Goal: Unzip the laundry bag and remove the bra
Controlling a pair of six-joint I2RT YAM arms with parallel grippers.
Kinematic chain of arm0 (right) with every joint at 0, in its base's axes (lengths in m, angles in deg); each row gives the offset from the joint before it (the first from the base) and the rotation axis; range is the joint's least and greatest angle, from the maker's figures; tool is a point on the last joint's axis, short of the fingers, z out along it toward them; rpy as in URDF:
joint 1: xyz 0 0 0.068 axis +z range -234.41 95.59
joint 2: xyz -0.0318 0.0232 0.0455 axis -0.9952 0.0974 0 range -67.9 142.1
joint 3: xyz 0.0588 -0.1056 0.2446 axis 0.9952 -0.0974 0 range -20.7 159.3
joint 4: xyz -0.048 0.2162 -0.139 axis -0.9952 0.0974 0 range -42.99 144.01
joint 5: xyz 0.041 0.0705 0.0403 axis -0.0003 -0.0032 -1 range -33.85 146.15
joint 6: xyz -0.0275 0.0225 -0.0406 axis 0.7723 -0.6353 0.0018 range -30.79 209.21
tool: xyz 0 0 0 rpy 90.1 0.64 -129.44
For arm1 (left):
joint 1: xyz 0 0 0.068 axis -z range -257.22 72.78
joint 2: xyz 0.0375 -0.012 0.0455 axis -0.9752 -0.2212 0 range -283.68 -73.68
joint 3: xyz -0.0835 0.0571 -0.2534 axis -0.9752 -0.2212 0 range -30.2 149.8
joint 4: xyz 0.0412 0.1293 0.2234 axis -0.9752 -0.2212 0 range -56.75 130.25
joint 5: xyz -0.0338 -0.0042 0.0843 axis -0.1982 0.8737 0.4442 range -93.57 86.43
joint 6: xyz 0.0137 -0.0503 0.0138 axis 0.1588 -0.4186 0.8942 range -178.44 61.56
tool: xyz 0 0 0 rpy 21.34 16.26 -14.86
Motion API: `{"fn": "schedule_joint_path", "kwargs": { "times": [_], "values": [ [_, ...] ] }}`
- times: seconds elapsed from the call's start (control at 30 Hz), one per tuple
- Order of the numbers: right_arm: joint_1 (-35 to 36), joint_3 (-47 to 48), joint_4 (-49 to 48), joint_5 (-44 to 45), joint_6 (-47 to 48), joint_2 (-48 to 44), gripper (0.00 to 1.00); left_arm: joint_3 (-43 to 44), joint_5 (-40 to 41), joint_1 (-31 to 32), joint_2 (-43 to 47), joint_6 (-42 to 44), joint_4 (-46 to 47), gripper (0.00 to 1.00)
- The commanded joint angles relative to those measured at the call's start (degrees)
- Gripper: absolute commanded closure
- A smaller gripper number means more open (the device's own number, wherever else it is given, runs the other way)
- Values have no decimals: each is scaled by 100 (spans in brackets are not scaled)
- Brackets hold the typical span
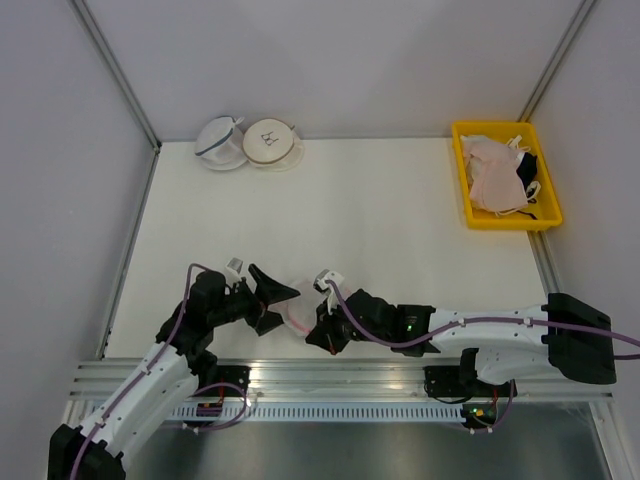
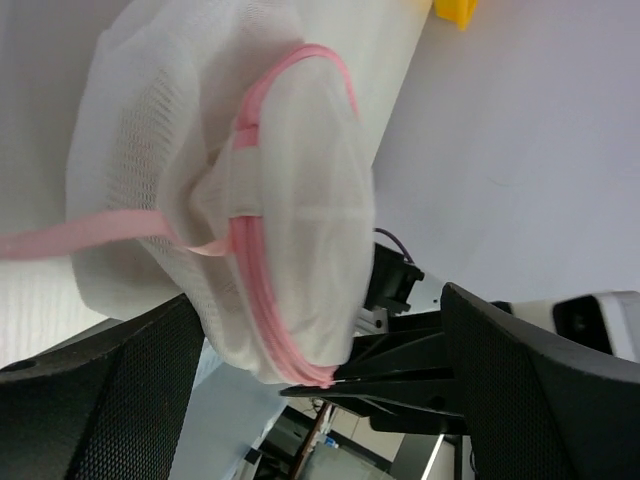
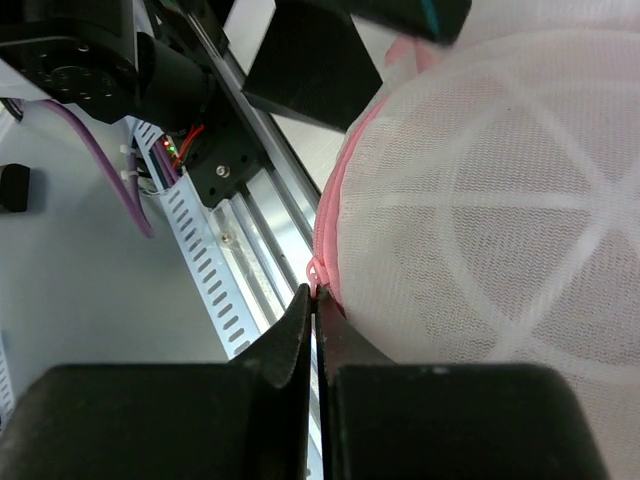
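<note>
The laundry bag (image 1: 298,312) sits at the table's 6 o'clock, close to the near edge and between the two arms. It is round, so there is no real long axis to speak of. Its domed mesh face is turned toward the right arm, and its pink rim (image 2: 262,300) runs along the side nearest the metal rail (image 3: 265,235). The right gripper (image 3: 314,302) comes in from the bag's 4 o'clock with its jaws pressed together. They are pinched on a small pink tab (image 3: 316,272) at the rim, which looks like the zipper pull. The left gripper (image 1: 280,306) stands at the bag's 9 o'clock with its jaws spread as wide as they go. The bag lies in the gap between the two black fingers (image 2: 110,390), and I cannot tell whether either one actually touches the mesh. Up close, the bag is fine white netting that bulges out full. White ribs (image 3: 440,200) cross the dome, and a loose pink strap (image 2: 70,238) trails off one side. I cannot make out what is inside through the mesh. Two other round pouches (image 1: 245,143) rest at the table's 11 o'clock. A yellow bin (image 1: 470,215) of pale garments is at 2 o'clock.
</note>
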Motion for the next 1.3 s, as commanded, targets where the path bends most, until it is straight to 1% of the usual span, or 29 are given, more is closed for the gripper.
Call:
{"fn": "schedule_joint_path", "kwargs": {
  "times": [0.0,0.07,0.1,0.17,0.2,0.27,0.3,0.37,0.4,0.47,0.5,0.53,0.57,0.6,0.7,0.77,0.87,0.93,1.0,1.1,1.13,1.23,1.27],
  "values": [
    [65,-96,-313,270,-41,50,100,425,47,15,-386,317,708,1],
    [91,-105,-331,297,-42,59,99,346,-6,23,-475,282,892,2],
    [91,-105,-322,315,-33,59,99,311,-41,32,-484,239,945,6],
    [100,-88,-322,341,-15,59,100,162,-41,58,-388,194,1077,11],
    [109,-70,-331,376,11,76,99,117,-41,76,-353,142,1112,17],
    [100,-53,-304,403,46,94,99,3,-41,67,-221,80,1165,23],
    [100,-35,-296,420,46,94,99,-15,-58,67,-186,71,1174,32],
    [100,-35,-339,420,55,103,99,-32,-85,76,-159,62,1192,39],
    [100,-35,-348,412,46,103,100,-24,-102,76,-168,62,1209,45],
    [100,-26,-366,412,55,103,100,20,-111,102,-246,71,1288,52],
    [109,-26,-374,411,55,94,100,38,-146,120,-290,71,1288,53],
    [100,-17,-383,429,55,94,100,55,-173,146,-378,80,1288,52],
    [100,-17,-383,429,55,94,99,99,-199,216,-448,123,1488,47],
    [109,9,-375,438,81,94,100,143,-278,251,-667,150,1534,36],
    [100,61,-296,525,134,85,100,292,-401,410,-1019,282,1534,17],
    [100,79,-208,622,160,33,100,302,-428,436,-1021,291,1499,14],
    [100,27,-137,719,169,-99,100,372,-209,436,-582,378,947,14],
    [109,-26,-128,807,187,-213,100,486,11,436,-179,414,622,11],
    [109,-79,-128,842,196,-249,100,512,47,436,-80,370,568,10],
    [100,-79,-146,842,213,-258,99,513,47,463,-237,335,576,10],
    [100,-79,-181,807,222,-258,99,495,56,489,-412,317,611,10],
    [109,-79,-208,807,231,-231,99,512,152,699,-650,221,945,11],
    [100,-79,-208,807,240,-231,100,539,222,857,-817,203,1102,11]
  ]
}}
